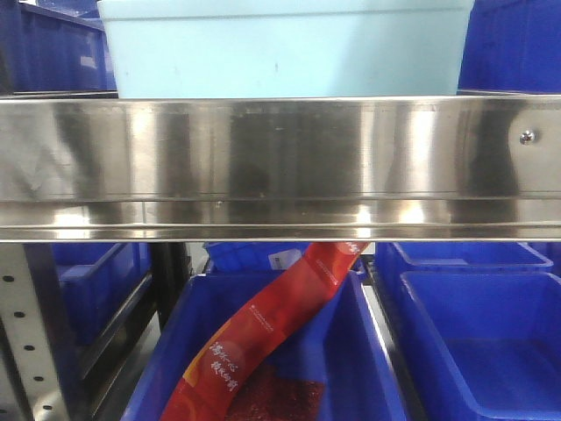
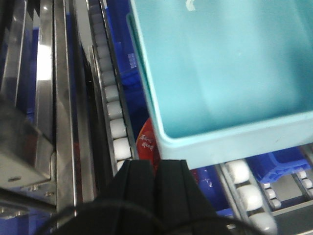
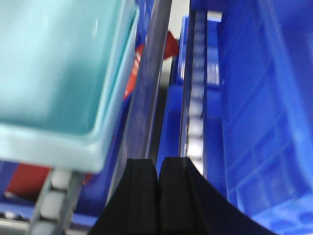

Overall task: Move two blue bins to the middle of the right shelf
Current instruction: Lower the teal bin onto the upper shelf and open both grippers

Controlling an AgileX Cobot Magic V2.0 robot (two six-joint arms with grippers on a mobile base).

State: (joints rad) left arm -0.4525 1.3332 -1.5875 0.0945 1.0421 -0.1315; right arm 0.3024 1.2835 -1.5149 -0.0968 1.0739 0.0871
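A pale blue bin (image 1: 280, 53) rests on the shelf level above a wide steel rail (image 1: 280, 158). In the left wrist view the same bin (image 2: 220, 73) is empty and lies on the rollers. My left gripper (image 2: 155, 165) is shut with nothing in it, just short of the bin's near left corner. In the right wrist view the bin (image 3: 54, 73) is at the left. My right gripper (image 3: 159, 162) is shut and empty beside its near right corner. A dark blue bin (image 3: 264, 98) stands at the right.
Below the rail stand dark blue bins: one (image 1: 372, 342) holds a long red packet (image 1: 263, 333), another (image 1: 491, 351) is to its right. White roller tracks (image 2: 115, 117) and steel uprights (image 3: 149, 83) run alongside the pale bin. More dark blue bins (image 1: 513, 44) flank it.
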